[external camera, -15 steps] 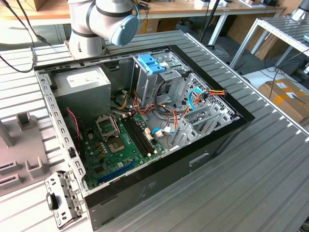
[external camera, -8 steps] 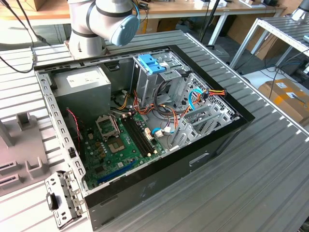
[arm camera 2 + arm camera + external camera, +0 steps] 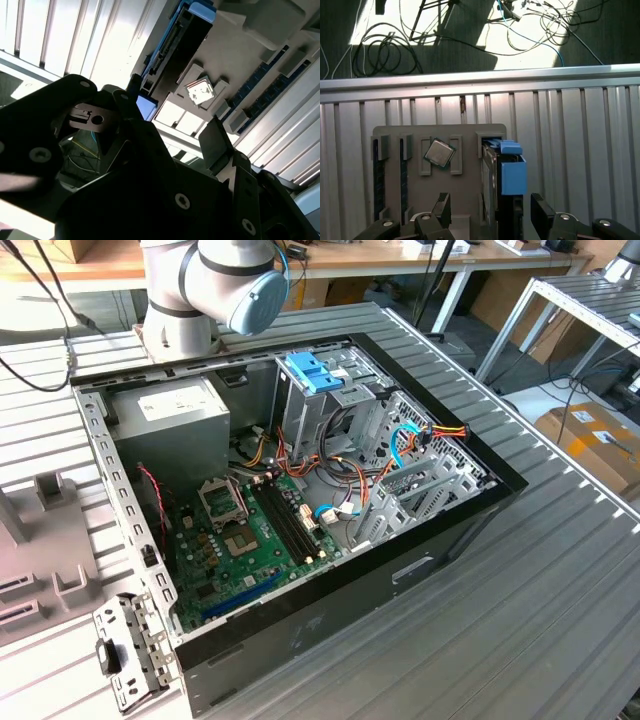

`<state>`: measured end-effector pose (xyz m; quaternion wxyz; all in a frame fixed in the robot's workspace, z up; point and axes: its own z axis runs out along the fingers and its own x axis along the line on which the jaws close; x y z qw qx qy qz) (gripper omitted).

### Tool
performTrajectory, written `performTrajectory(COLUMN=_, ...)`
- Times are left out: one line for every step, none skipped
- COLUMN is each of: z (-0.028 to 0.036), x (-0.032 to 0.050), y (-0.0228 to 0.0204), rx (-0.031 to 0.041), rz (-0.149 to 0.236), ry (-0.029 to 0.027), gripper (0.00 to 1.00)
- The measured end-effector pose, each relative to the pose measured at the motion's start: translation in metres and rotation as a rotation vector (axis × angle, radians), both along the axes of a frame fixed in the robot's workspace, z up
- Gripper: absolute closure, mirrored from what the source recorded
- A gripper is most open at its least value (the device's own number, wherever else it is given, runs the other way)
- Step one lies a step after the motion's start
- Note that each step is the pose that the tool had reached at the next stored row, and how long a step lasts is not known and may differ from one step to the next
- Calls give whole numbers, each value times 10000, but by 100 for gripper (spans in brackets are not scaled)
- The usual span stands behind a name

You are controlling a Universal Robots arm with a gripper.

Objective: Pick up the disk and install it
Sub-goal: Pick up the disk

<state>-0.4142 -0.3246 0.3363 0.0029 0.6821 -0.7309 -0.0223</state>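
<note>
1. Gripper (image 3: 491, 204): your fingers (image 3: 540, 209) are spread wide and clamped on nothing. In both wrist views one finger stands on each side of the disk. You cannot tell whether either finger touches it.
2. Disk (image 3: 512, 175): it stands on edge in a slot of the gray tray (image 3: 470, 131), with its light blue carrier on the end facing your gripper. It is seated in the slot, not yet lifted.
3. Tray contents: a processor chip (image 3: 439, 152) lies flat and slightly askew in a pocket just beside the disk's slot. Two memory sticks (image 3: 378, 172) stand on edge in slots on the chip's other side. The tray rests on the ribbed metal table (image 3: 570, 150).
4. Beyond the table's far edge in the first wrist view, loose cables (image 3: 380, 50) lie on the floor.
5. Exterior view: the open computer case (image 3: 440, 540) lies on its side on the table, and the robot arm (image 3: 215, 280) rises at its far side.
6. Inside the case, the motherboard (image 3: 250, 530) sits near, toward the exterior view's left. The power supply (image 3: 165, 415) is in the far corner on that same side. The metal drive cage (image 3: 300, 415) stands far and central, with a blue latch piece (image 3: 313, 370) on top.
7. Status: you have not yet installed the disk.
</note>
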Motion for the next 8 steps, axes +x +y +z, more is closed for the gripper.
performTrajectory(z=-4, x=0, y=0, rx=0, rz=0, ry=0, gripper=26)
performTrajectory(z=-14, x=0, y=0, rx=0, rz=0, ry=-1, gripper=26)
performTrajectory(z=-18, x=0, y=0, rx=0, rz=0, ry=-1, gripper=26)
performTrajectory(z=-21, x=0, y=0, rx=0, rz=0, ry=0, gripper=26)
performTrajectory(z=-27, x=0, y=0, rx=0, rz=0, ry=-1, gripper=26)
performTrajectory(z=-34, x=0, y=0, rx=0, rz=0, ry=0, gripper=26)
performTrajectory(z=-40, x=0, y=0, rx=0, rz=0, ry=0, gripper=26)
performTrajectory(z=-45, x=0, y=0, rx=0, rz=0, ry=0, gripper=26)
